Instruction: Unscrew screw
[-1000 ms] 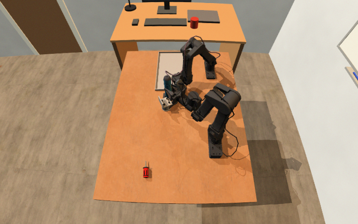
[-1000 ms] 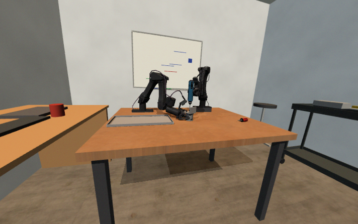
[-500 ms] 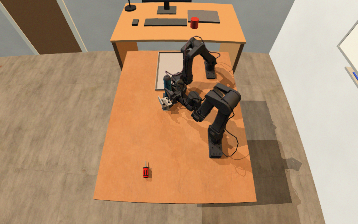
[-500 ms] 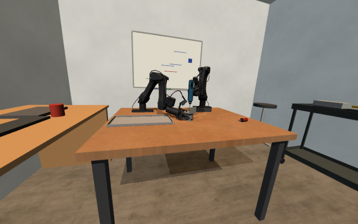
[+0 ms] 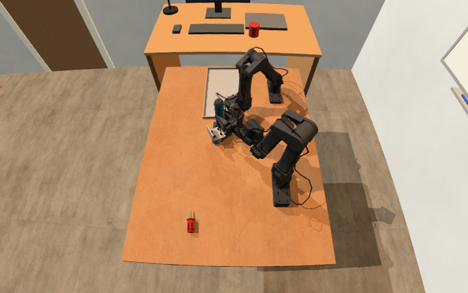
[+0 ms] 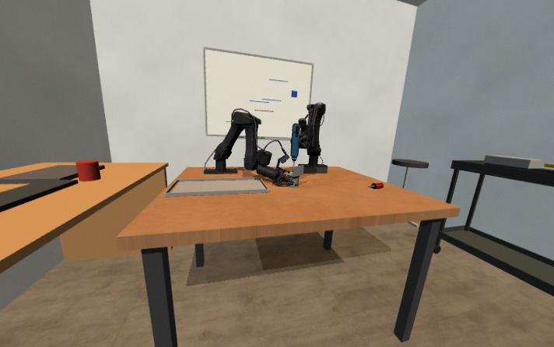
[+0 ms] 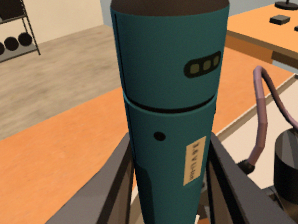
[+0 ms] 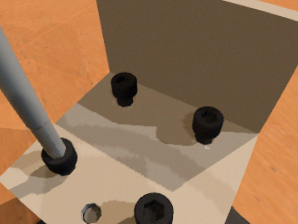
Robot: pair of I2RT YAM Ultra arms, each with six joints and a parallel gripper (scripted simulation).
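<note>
Left arm: the left arm [image 5: 293, 134] [image 6: 314, 131] arches high from its base and bends down toward the module.
Right arm: the right arm [image 5: 245, 86] [image 6: 250, 142] rises, folds steeply down and reaches low above the table.
Left gripper: the left gripper [image 5: 221, 121] [image 6: 296, 141] [image 7: 169, 138] is part-open, its fingers closed around the driver [image 5: 219, 110] [image 6: 295, 141] [image 7: 167, 120], which stands nearly upright.
Right gripper: the right gripper [image 6: 288, 180] is part-open, low at the module [image 5: 216, 142] [image 6: 293, 186]; whether it clamps it, I cannot tell.
Bit: the bit [image 6: 293, 162] [image 8: 32, 117] meets the head of one screw [image 8: 59, 159]; how deep it sits in the socket is hidden.
Bracket: the bracket [image 5: 218, 133] [image 6: 299, 170] [image 8: 200, 55] is on the module, which stands on the table; two screws by its upright wall stand raised, a third head shows at the near edge, beside an open hole.
Table: on the table [image 5: 193, 165] [image 6: 285, 208] lie a tray [image 5: 205, 92] [image 6: 216, 193] and, well apart, a red screwdriver [image 5: 190, 225] [image 6: 377, 185].
Room: a desk [image 5: 224, 45] [image 6: 122, 180] with a red mug [image 5: 254, 29] [image 6: 88, 170]; a whiteboard [image 6: 245, 82] on the wall.
</note>
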